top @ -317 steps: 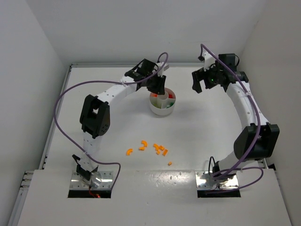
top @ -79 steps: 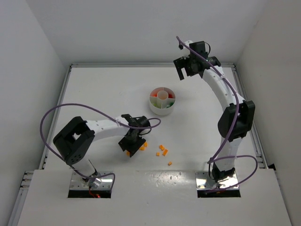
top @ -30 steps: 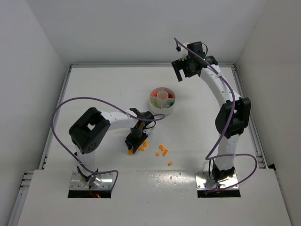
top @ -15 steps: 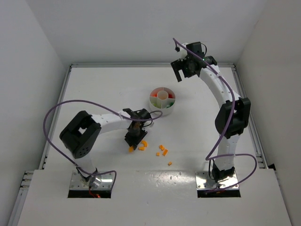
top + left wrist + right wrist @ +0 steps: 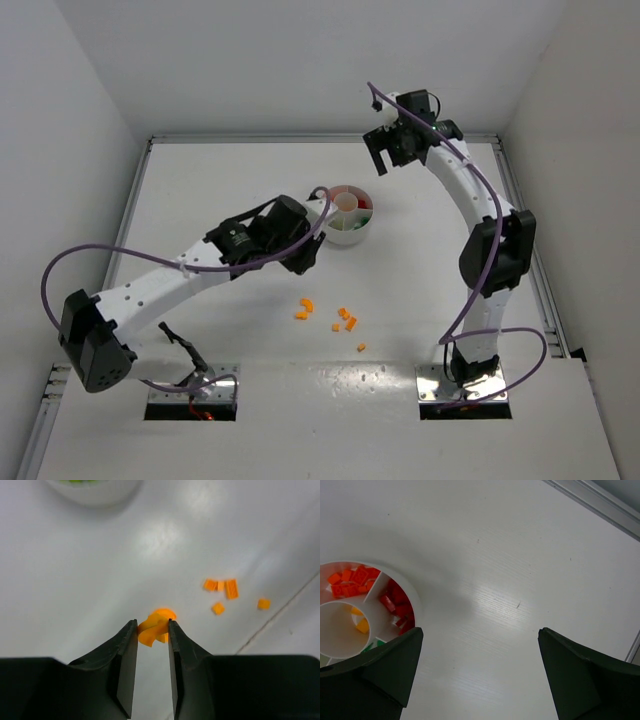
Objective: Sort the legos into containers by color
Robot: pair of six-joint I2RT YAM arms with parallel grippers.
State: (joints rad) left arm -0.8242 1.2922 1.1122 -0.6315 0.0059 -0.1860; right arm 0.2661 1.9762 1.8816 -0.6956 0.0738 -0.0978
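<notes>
Over the white worktop [image 5: 220, 190], the left gripper [image 5: 151, 630] sat narrow, seemingly pinching an orange lego [image 5: 161, 615]; the right gripper [image 5: 479, 635] hung wide open, empty.

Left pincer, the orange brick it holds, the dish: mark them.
left pincer [image 5: 151, 624], left wrist view, between fingertips
orange brick [image 5: 159, 616], left wrist view, upper edge
dish [image 5: 354, 237], top external view, near wall

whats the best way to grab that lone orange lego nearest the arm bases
Grip the lone orange lego by two opposite side faces, coming straight down. It looks small, squarish and low on the table, apart from the other orange legos, so fingers should fit either side.
</notes>
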